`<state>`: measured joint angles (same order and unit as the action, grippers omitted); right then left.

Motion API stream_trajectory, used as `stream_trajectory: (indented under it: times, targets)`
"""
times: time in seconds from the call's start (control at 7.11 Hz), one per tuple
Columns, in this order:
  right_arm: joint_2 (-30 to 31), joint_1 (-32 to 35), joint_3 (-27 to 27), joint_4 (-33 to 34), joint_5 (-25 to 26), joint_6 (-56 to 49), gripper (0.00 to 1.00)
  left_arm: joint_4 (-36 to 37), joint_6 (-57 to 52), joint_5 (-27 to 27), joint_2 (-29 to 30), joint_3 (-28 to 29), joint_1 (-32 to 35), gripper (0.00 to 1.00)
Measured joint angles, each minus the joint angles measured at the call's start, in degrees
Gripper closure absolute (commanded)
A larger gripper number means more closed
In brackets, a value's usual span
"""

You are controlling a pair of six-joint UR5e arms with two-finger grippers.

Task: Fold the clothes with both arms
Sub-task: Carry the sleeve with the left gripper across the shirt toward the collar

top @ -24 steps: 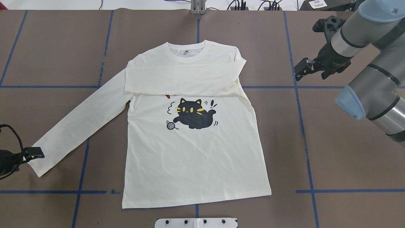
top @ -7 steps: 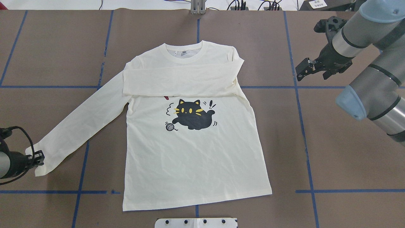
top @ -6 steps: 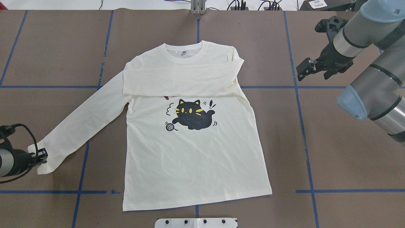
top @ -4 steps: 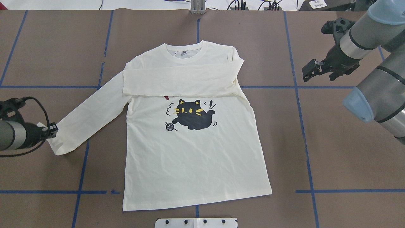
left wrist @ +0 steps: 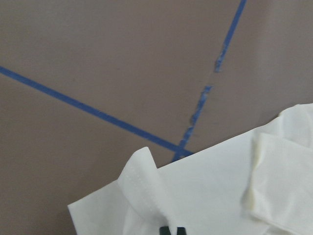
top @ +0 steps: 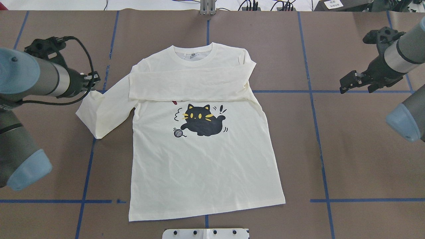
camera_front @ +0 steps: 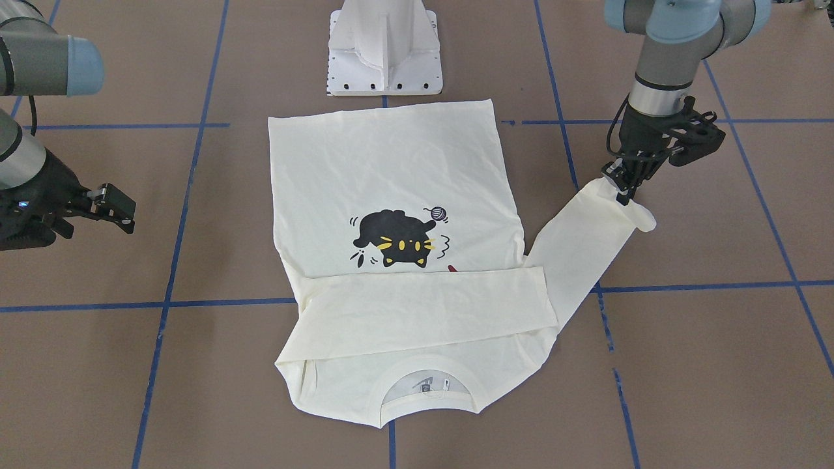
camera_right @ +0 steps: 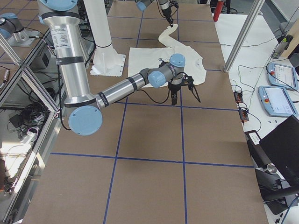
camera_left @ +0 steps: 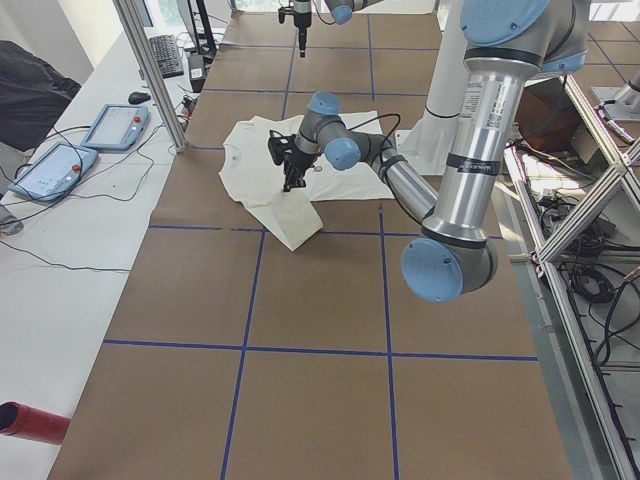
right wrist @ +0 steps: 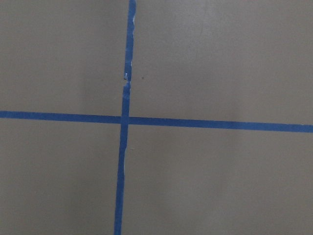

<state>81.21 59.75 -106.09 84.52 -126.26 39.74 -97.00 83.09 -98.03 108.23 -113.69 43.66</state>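
Left claw (top: pixel 94 80) pinches the cuff (left wrist: pixel 139 183) of the cream long-sleeved T-shirt (top: pixel 206 159); its chest lies near the bench's (top: pixel 159 26) middle. The right claw (top: pixel 343 86) is wide, empty.

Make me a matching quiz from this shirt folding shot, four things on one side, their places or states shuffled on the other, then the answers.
1 left gripper
2 right gripper
3 folded sleeve
4 cat print

A open, over the table
B across the chest of the shirt
C shut on the loose sleeve
D uncovered on the shirt front

Pairs: 1-C, 2-A, 3-B, 4-D
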Motion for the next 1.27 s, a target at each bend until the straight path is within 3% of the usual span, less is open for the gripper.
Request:
stream_trajectory:
  times: [0.28,0.56,0.84,1.27]
  targets:
    - [2.9,0.6,-0.3,-2.7,-0.1,0.0,0.0,0.2,1.4,-1.2,13.9,7.6,0.1,1.0]
    - [3.6,0.8,-0.5,-3.2,-0.2,0.0,0.0,-5.5,7.1,-2.4,25.0,16.6,-0.1,1.0]
    - [3.8,0.9,-0.5,-3.2,-0.3,0.1,0.0,-9.6,9.0,-3.7,31.4,22.4,-0.4,1.0]
    - [3.7,0.9,-0.5,-3.1,-0.3,0.3,0.0,-14.3,10.8,-4.4,36.0,29.6,-1.8,1.0]
